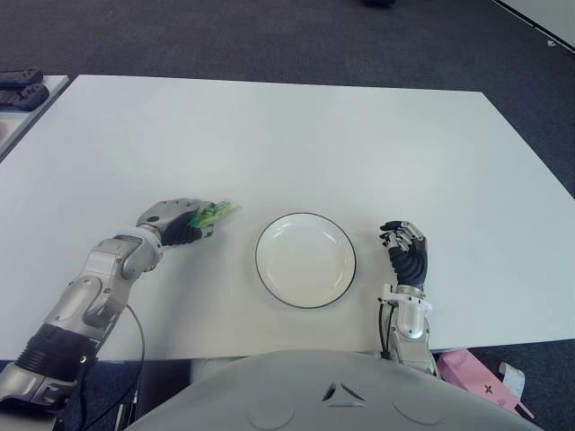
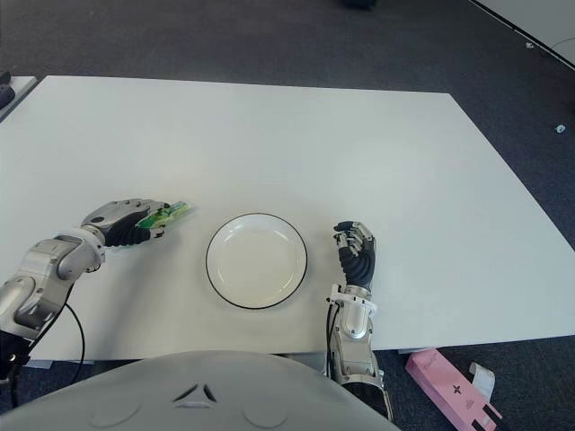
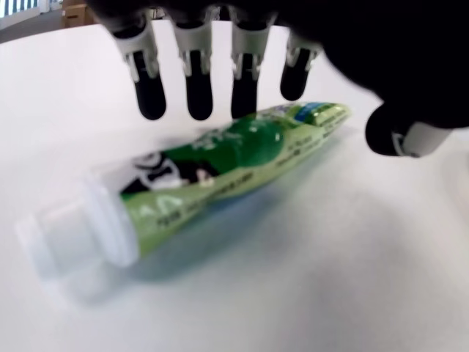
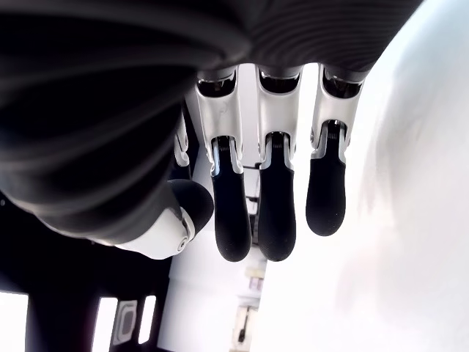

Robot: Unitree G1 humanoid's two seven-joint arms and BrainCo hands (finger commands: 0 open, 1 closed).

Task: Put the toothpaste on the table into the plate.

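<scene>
four fingertips [image 3: 194,99] of the left hand [image 1: 180,223] hover above the green plastic toothpaste tube [image 3: 220,180], thumb on the other side; the hand is uncurled and grips nothing. the tube lies flat on the white worktop [image 1: 296,135], left of the round white plate [image 1: 305,260]. closing across the tube's middle should give a firm pinch. the right hand [image 1: 406,251], right of the plate, is relaxed and holds nothing.

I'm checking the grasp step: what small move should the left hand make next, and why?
Probably curl the fingers closed. The left hand hovers over the toothpaste, fingers extended above it and thumb beside it, not gripping; the tube lies on the table, left of the plate. The right hand shows right of the plate.
</scene>
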